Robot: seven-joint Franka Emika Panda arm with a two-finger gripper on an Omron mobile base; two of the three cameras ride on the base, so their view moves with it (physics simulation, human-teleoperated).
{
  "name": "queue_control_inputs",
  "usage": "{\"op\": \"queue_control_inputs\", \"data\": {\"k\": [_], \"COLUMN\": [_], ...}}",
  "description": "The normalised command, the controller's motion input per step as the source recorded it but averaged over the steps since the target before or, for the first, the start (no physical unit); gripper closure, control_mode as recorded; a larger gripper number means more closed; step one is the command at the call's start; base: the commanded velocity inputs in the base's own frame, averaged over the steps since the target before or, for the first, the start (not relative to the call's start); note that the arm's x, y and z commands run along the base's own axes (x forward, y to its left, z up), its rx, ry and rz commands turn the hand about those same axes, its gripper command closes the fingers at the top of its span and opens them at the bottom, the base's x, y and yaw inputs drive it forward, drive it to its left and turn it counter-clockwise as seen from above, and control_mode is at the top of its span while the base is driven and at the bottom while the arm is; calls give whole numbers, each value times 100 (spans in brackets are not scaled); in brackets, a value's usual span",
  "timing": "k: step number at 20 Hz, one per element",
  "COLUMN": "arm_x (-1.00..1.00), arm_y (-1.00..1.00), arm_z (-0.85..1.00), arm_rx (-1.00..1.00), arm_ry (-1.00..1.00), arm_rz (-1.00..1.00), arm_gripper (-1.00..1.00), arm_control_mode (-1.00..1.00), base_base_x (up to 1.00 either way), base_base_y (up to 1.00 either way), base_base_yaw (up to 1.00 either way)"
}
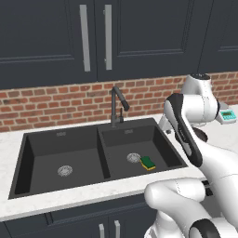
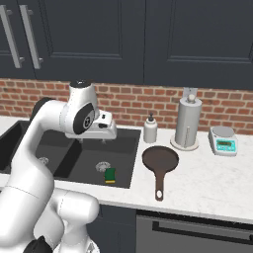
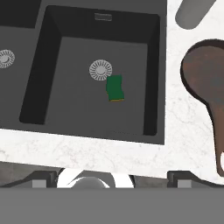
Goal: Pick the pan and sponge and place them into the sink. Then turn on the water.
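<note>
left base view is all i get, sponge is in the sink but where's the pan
Observer: The pan lies on the counter right of the sink, handle toward the front edge.
Operator: anything close to it
Observer: A soap bottle and a paper towel roll stand behind it, apart from it.
Operator: and the gripper
Observer: The gripper is open and empty, above the sink's right basin.

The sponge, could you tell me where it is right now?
The sponge lies on the floor of the sink's narrower basin, beside its round silver drain, left of the pan in the right base view.
</note>
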Motion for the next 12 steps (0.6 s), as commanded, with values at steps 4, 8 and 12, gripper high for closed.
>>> {"op": "queue_control_inputs", "data": {"k": [4,8,12], "arm_x": [-41,-24,-3], "arm_y": [-60,-74,-79], "arm_z": [-8,-22,-16], "arm_rx": [5,4,0], "arm_ry": [14,13,7], "arm_rz": [0,0,-1], "arm_gripper": [-100,-100,-100], "arm_control_mode": [-100,-100,-100], "base_base_x": [0,0,0], "base_base_y": [0,0,0], "base_base_yaw": [0,0,0]}}
